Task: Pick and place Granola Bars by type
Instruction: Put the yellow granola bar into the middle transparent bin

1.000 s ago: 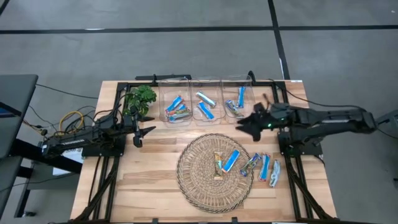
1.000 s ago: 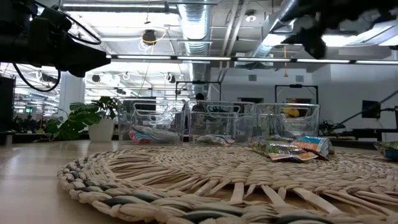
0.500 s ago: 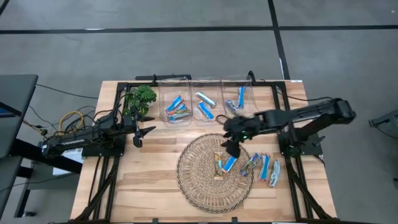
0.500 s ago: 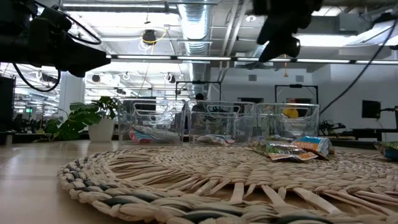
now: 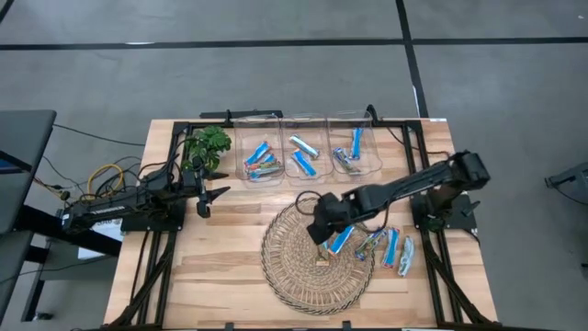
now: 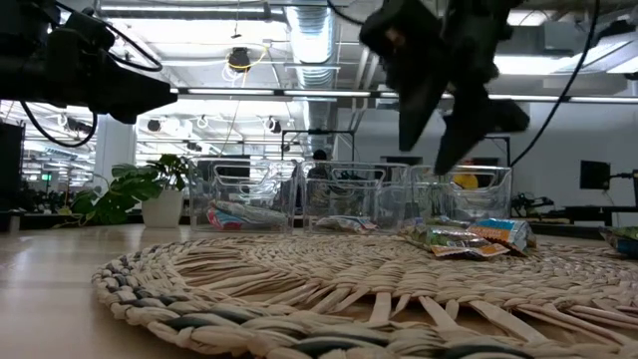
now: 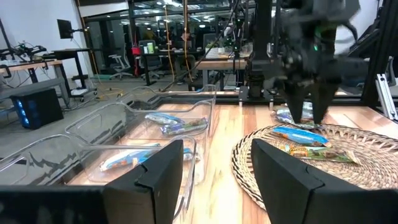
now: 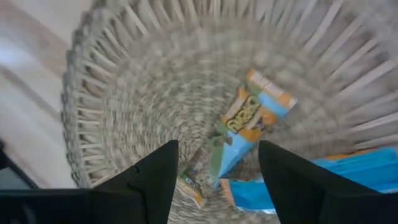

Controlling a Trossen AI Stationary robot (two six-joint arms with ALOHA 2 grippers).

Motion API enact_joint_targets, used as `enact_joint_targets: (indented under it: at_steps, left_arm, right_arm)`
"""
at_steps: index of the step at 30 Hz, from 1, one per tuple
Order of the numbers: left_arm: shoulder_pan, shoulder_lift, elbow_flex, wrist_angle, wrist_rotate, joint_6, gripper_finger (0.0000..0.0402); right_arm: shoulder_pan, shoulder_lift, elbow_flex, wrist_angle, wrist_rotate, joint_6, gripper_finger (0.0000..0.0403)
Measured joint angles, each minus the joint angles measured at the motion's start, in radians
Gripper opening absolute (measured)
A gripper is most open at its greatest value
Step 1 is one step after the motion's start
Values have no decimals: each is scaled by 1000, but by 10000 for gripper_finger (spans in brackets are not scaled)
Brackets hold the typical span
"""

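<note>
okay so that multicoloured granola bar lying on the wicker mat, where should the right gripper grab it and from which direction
Probably from straight above, across the narrow middle of the multicoloured granola bar. It lies flat on the wicker mat, so only its top and long edges are reachable. The right gripper is open above it. The blue bar lies close beside, so keep the fingers clear of that side.

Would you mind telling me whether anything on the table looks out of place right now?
A few bars lie loose on the bare wood off the right edge of the mat, neither on it nor in the bins. Otherwise nothing stands out; the right gripper hangs open over the mat's bars.
</note>
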Motion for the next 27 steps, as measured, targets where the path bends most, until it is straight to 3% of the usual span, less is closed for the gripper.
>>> enact_joint_targets:
  at_steps: [5, 11, 27]
  left_arm:
    - [0, 0, 0, 0, 0, 0, 183]
    - [0, 0, 0, 0, 0, 0, 183]
    - [0, 0, 0, 0, 0, 0, 183]
  right_arm:
    - [7, 82, 19, 55, -15, 54, 214]
    - [2, 158, 83, -68, -66, 40, 214]
    - [0, 201, 95, -60, -43, 4, 214]
